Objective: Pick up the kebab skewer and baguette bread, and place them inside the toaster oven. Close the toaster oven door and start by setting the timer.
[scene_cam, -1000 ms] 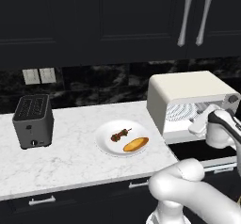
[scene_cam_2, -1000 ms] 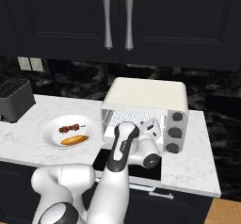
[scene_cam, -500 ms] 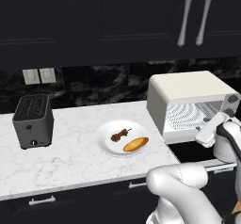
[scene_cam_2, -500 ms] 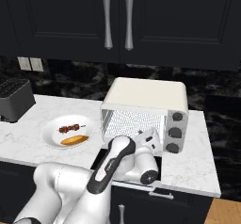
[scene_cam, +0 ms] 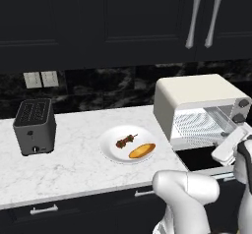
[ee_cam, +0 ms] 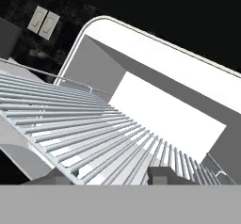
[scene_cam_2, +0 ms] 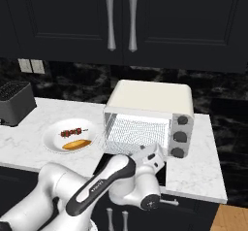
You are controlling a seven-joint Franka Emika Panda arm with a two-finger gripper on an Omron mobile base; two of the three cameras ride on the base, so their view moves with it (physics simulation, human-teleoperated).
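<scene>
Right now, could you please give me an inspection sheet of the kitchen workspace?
Surface: white marble counter.
Job's things: kebab skewer and baguette bread lie side by side on a white plate; toaster oven stands to the plate's right, its door down, wire rack bare.
Clutter: dark grey slot toaster at the counter's left.
Grippers: pincer is low in front of the oven opening, holding nothing; whether it is open or shut is not clear.
Cables: nothing seen.
Surroundings: dark upper cabinets with silver handles, black marble backsplash, wall outlets.
</scene>
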